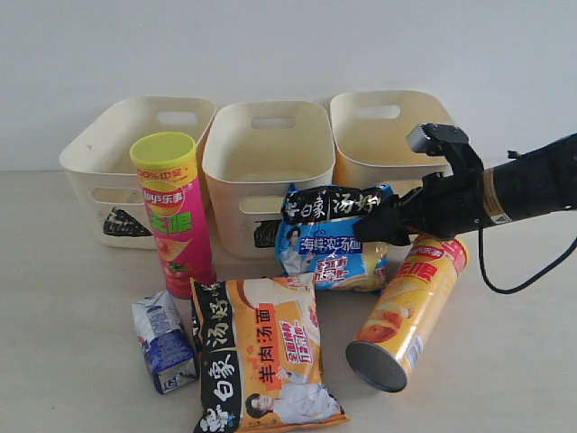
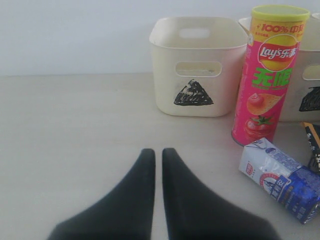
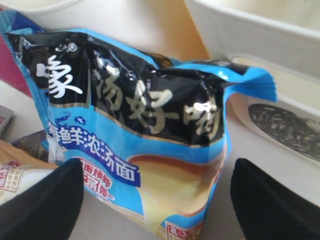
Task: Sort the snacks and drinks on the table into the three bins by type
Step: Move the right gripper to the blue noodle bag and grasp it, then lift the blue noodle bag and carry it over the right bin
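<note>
In front of the middle bin (image 1: 236, 171), toward its right corner, the blue noodle packet (image 1: 332, 242) stands propped up. Our right hand (image 1: 386, 225) is released and spread wide, one finger on either side of the packet's black-banded top and not yet pressing it. We judge this to be the grasping step of a first pick, as all three bins look empty. The next move calls for a pinch on that crinkly top, then a lift high enough to clear the rim. The orange-yellow chip tube (image 1: 407, 311) lies tilted just right of the packet, under our arm, and could roll if nudged. The orange noodle packet (image 1: 266, 361) lies nearer the camera, almost touching the blue one. The open room is upward and back over the middle bin. Well left of that bin, our left hand (image 2: 156, 161) is clenched on nothing over bare counter (image 2: 65, 140), clear of the pink chip tube (image 2: 267, 80) and the drink carton (image 2: 280, 177).
</note>
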Robot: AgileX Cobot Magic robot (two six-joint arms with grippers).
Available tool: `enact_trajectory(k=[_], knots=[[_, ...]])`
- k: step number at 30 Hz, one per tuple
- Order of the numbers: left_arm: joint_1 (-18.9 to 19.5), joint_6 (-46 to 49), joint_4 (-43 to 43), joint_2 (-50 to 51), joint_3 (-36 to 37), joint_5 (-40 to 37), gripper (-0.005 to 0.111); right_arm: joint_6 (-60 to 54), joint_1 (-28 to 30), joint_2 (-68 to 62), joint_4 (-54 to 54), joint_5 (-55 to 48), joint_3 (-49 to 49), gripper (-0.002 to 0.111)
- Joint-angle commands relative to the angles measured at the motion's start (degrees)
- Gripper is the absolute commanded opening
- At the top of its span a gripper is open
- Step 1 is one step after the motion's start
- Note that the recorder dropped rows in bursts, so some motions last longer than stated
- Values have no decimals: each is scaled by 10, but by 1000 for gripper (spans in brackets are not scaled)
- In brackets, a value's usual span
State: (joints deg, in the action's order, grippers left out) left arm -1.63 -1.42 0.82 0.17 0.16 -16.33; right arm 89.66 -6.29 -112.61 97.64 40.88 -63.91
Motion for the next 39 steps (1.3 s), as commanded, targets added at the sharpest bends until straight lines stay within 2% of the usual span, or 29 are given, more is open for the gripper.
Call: enact_trajectory(k=[1,27,33,39], knots=[[1,-7,-4,-2,-2,4,4,-18,-6,-1,-6,-15,-2,73],[1,-7,-4,-2,-2,3,4,-48,-16,-19,-23,-23,-2,73],[1,-7,-4,-2,-2,4,4,-97,-16,-40,-92,-9,-2,73],[1,-7,-4,-2,-2,4,4,-124,-16,-45,-100,-4,-2,73]])
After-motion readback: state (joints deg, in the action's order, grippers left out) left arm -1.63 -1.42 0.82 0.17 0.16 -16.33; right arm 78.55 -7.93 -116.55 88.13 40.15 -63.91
